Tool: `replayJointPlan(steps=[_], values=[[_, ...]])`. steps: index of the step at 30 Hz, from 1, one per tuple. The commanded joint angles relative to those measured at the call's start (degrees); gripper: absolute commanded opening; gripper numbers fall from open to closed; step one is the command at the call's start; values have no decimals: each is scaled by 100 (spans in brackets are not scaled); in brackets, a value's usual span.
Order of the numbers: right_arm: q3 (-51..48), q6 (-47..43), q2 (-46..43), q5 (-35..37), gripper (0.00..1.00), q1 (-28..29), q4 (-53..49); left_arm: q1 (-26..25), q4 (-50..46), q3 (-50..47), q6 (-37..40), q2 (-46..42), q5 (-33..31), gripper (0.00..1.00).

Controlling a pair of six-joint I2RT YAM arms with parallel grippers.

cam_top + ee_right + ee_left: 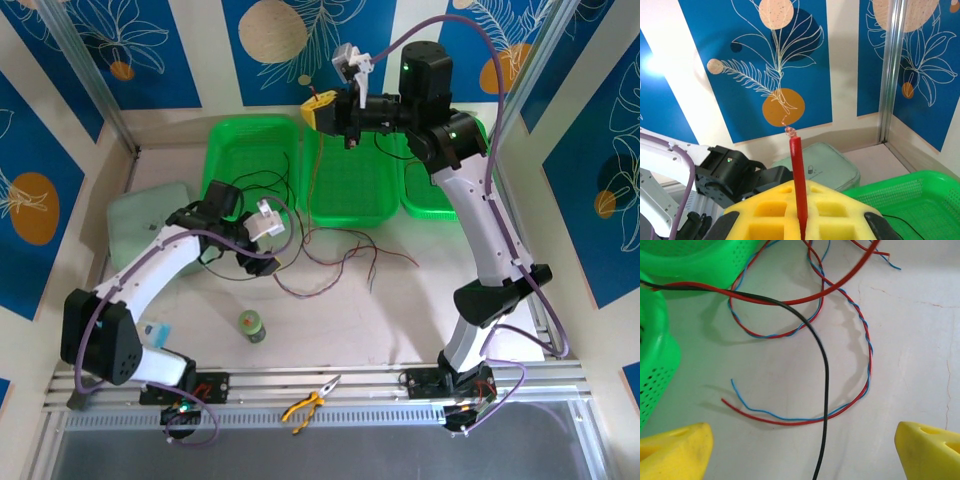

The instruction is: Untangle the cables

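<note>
Two grippers, one red cable pinched up high, the other cables loose on the table.
High near the blue patterned back wall, the right gripper (801, 222) has its yellow foam jaws pressed together on a thick red cable (797, 170), whose bare tip stands up above the fingers. In the top view a strand hangs from this gripper over the middle green perforated plastic tray (350, 190). The remaining thin floppy cables (335, 255) sprawl on the white tabletop (400, 310) just in front of the trays. The left gripper (802, 450) hovers low over them, its yellow jaws spread wide with nothing clamped. Beneath it lie a black wire (826, 370) that runs down between the fingertips, a twisted red-and-blue pair (867, 340) curling in a loop, and a plain red wire (795, 302) crossing both.
</note>
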Motion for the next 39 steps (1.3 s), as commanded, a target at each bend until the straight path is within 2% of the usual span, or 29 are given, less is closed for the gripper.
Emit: replayJointPlan(steps=[1, 7, 14, 19, 20, 22, 26, 28, 29, 35, 39], values=[[14, -3, -124, -4, 0, -53, 168, -95, 523, -277, -241, 132, -37, 93], [33, 17, -157, -47, 0, -134, 168, -128, 1518, -1013, -682, 128, 253, 93], [94, 49, -122, -60, 0, -158, 190, -222, 1762, -1093, -826, 591, -64, 91], [203, 60, -88, -64, 0, -191, 155, -293, 1396, -883, -731, 918, -150, 82], [225, 68, -76, -73, 0, -201, 150, -322, 1327, -834, -726, 970, -173, 79], [260, 78, -68, -77, 0, -213, 155, -332, 1286, -793, -747, 1040, -163, 67], [305, 61, -60, -73, 0, -224, 98, -333, 1219, -699, -781, 1073, -220, 19], [296, 26, -78, -49, 0, -229, 38, -333, 1176, -599, -805, 1025, -261, 4], [286, 8, -96, -36, 0, -237, 15, -338, 1110, -522, -792, 992, -289, 0], [-215, -28, -472, 136, 0, -418, 59, -340, 530, 56, -618, 544, -694, 0], [-1002, -45, -1115, 571, 0, -849, 345, -273, 221, 498, -582, 185, -1053, 0]])
